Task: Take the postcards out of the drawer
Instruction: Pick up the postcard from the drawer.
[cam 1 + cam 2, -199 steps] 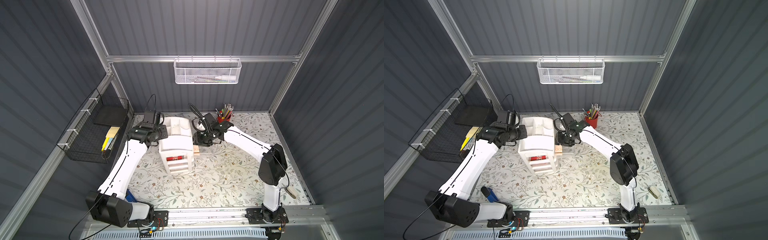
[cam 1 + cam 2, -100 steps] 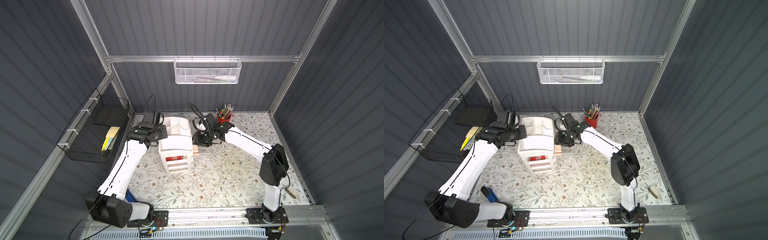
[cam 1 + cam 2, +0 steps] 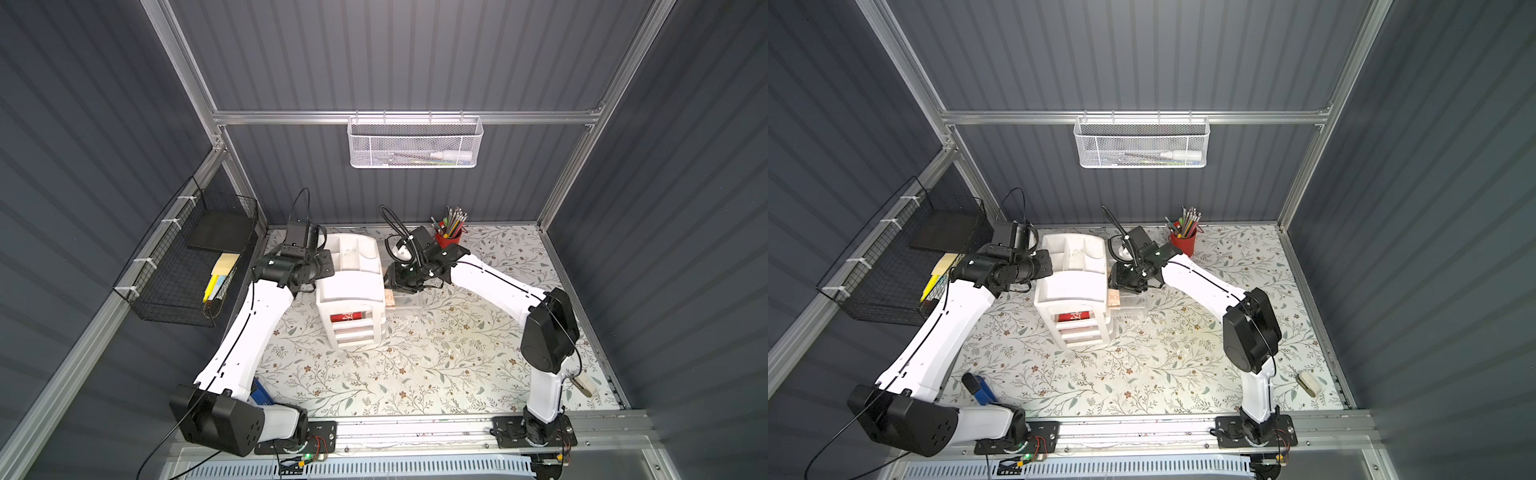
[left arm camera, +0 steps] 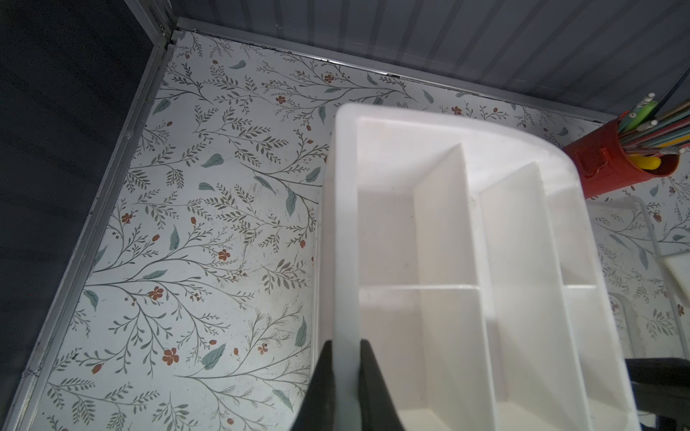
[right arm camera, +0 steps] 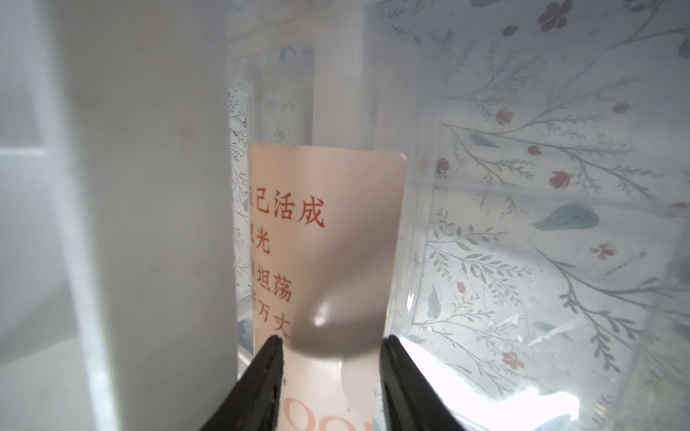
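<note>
Both top views: one red postcard (image 3: 347, 316) in the white organiser's (image 3: 349, 286) top drawer, one peach postcard (image 3: 389, 300) just right of it. Left wrist: the left gripper's (image 4: 346, 345) jaws clamp the organiser's rim. Right wrist: the right gripper's (image 5: 332, 340) jaws straddle the peach postcard, bowed, inside the clear drawer (image 5: 414, 242); seemingly none out yet

The peach postcard (image 5: 328, 224) reads 己活成, 光, 坦荡, 万丈.
</note>
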Action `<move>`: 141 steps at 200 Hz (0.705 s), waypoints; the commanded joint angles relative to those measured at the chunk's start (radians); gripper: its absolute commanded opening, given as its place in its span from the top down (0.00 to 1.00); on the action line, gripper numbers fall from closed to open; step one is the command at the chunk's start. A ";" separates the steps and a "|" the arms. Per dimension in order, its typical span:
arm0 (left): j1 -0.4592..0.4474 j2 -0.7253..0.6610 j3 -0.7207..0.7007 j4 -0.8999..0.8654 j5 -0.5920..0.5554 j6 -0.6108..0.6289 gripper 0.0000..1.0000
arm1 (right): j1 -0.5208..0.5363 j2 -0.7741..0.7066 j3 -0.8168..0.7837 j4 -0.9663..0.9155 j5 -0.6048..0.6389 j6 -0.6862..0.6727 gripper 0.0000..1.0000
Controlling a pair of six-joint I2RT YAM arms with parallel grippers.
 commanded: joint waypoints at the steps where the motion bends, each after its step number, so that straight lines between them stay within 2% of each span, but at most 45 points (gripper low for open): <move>1: -0.005 -0.025 -0.005 0.007 0.018 0.022 1.00 | 0.006 -0.053 -0.012 0.054 -0.034 0.006 0.53; 85: -0.005 -0.028 -0.005 0.006 0.018 0.020 1.00 | 0.001 -0.075 -0.054 0.109 -0.062 0.024 0.53; 141: -0.005 -0.032 -0.043 0.007 0.017 0.020 1.00 | 0.001 -0.079 -0.067 0.142 -0.092 0.038 0.65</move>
